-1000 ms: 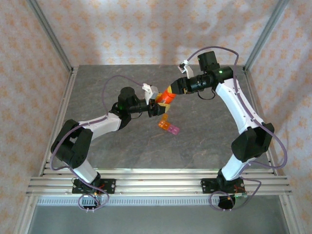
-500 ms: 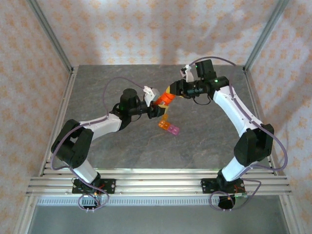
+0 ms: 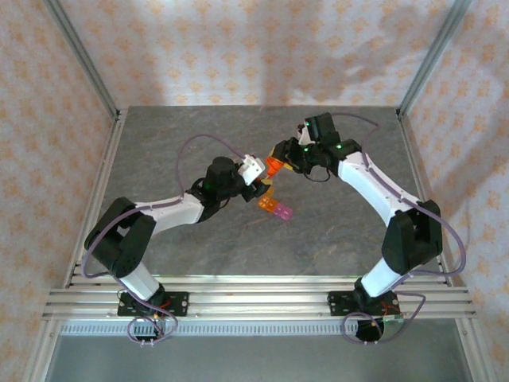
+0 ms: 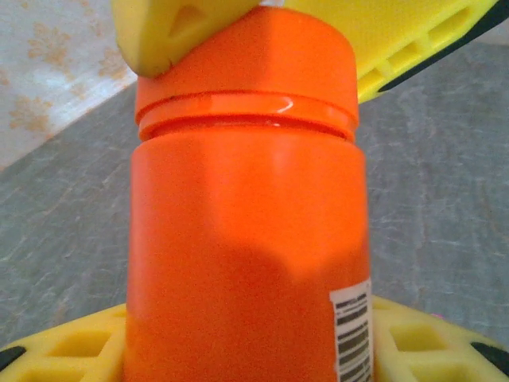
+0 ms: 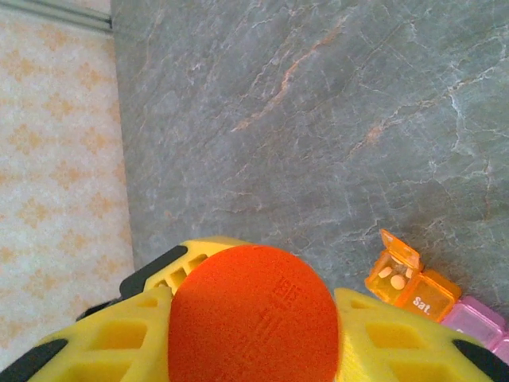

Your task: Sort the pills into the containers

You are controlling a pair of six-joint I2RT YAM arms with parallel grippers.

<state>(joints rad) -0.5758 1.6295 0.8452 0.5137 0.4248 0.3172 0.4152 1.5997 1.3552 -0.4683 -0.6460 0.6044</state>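
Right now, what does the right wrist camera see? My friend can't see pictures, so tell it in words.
The right end effector grips the round cap of an orange bottle between yellow fingers, seen end-on. Beyond it is a grey table, with the containers at lower right: an open orange cell holding white pills, a pink cell beside it.

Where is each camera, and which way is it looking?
Top camera: above and behind the arms, facing down at the table, both arms, the left pincer and right pincer at the orange bottle.
Left wrist camera: on the left arm, facing the bottle's side between its own yellow fingers.
Right wrist camera: on the right arm, facing down over the cap between its own fingers, the containers beyond.
Shared: all three see the bottle; top and right wrist see the containers.
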